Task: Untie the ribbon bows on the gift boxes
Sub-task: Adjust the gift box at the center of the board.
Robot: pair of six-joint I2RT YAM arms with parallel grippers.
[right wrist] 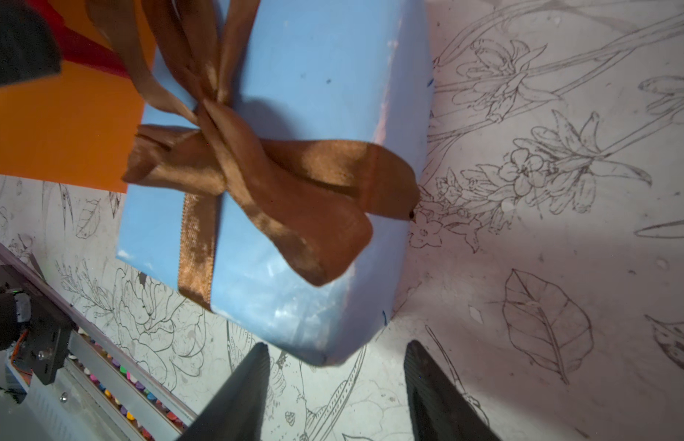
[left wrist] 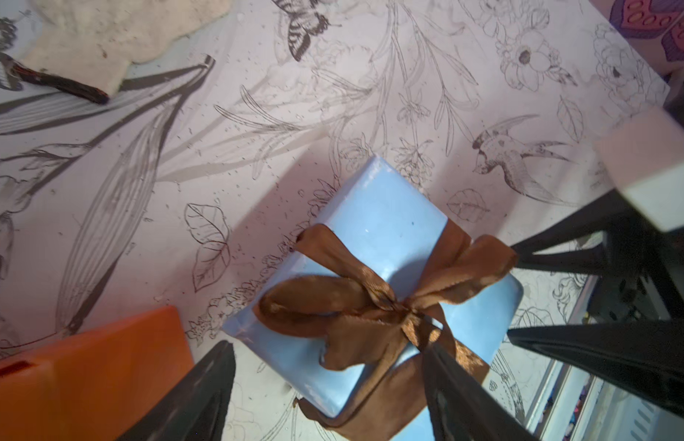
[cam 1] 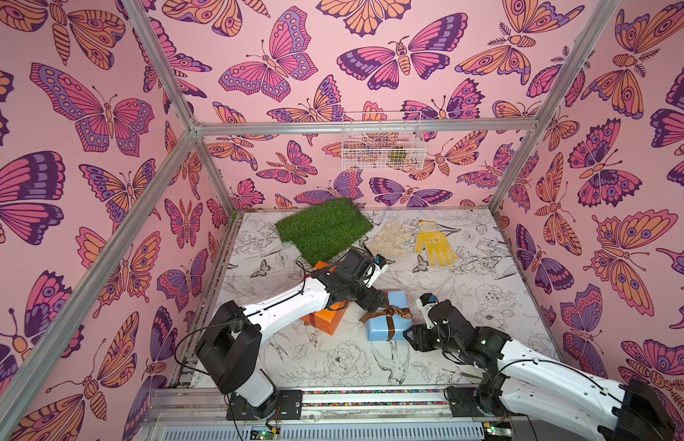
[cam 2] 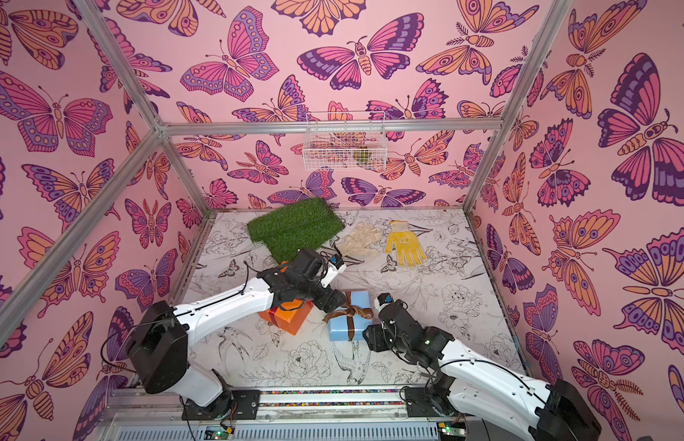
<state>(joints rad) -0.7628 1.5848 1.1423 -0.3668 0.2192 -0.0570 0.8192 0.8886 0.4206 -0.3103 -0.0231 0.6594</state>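
Left wrist: we see left gripper (left wrist: 329, 345) spread over brown bow (left wrist: 333, 305) (tied) | right gripper (cam 1: 408, 336) spread, four o'clock of blue gift box (cam 1: 378, 332).

text: none legible | yellow glove (cam 1: 435, 244): dark print, too small to read

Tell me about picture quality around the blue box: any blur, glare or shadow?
Left wrist: brown bow fairly sharp, near fingers dark and blurred. Right wrist: pale glare low on the blue box, sheen on the bow, shadow beside its knot. Both top views: bright, even light, no obvious blur.
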